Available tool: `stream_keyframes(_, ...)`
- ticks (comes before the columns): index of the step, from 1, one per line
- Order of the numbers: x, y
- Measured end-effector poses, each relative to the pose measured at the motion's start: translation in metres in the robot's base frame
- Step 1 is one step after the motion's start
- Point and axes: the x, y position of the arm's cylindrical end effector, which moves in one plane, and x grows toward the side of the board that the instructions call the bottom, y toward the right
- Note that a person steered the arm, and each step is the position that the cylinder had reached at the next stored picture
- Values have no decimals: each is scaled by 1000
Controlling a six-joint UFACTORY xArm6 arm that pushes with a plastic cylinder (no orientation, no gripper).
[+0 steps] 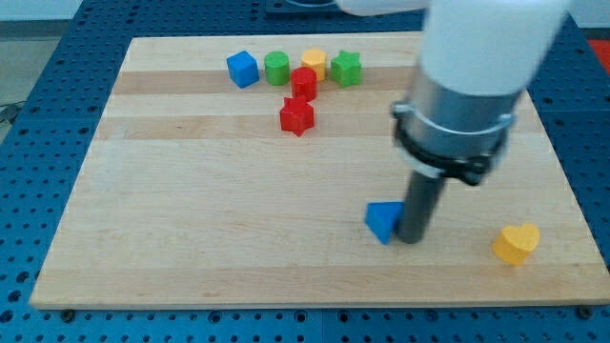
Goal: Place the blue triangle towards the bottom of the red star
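Note:
The blue triangle (383, 221) lies on the wooden board toward the view's bottom, right of centre. My tip (411, 238) stands right against the triangle's right side. The red star (297, 116) sits near the view's top, well up and to the left of the triangle. The arm's white and grey body hangs over the board's right part and hides some of it.
Near the view's top there is a row: a blue cube (243, 69), a green cylinder (276, 67), a yellow block (314, 63) and a green star (346, 68). A red block (303, 82) sits just above the red star. A yellow heart (516, 243) lies at the bottom right.

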Motion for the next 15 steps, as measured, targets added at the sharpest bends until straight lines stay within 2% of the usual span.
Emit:
stream_keyframes(1,-7,-32)
stream_keyframes(2,-44,-58)
stream_keyframes(4,-51,-67)
stream_keyframes(5,-20,-42)
stream_keyframes(6,-1,-61)
stream_keyframes(7,2,-109)
stream_keyframes(8,-42,-109)
stream_keyframes(9,-50,-109)
stream_keyframes(10,-54,-110)
stream_keyframes(12,-14,-116)
stream_keyframes(13,-32,-69)
stream_keyframes(14,-32,-69)
stream_keyframes(15,-64,-80)
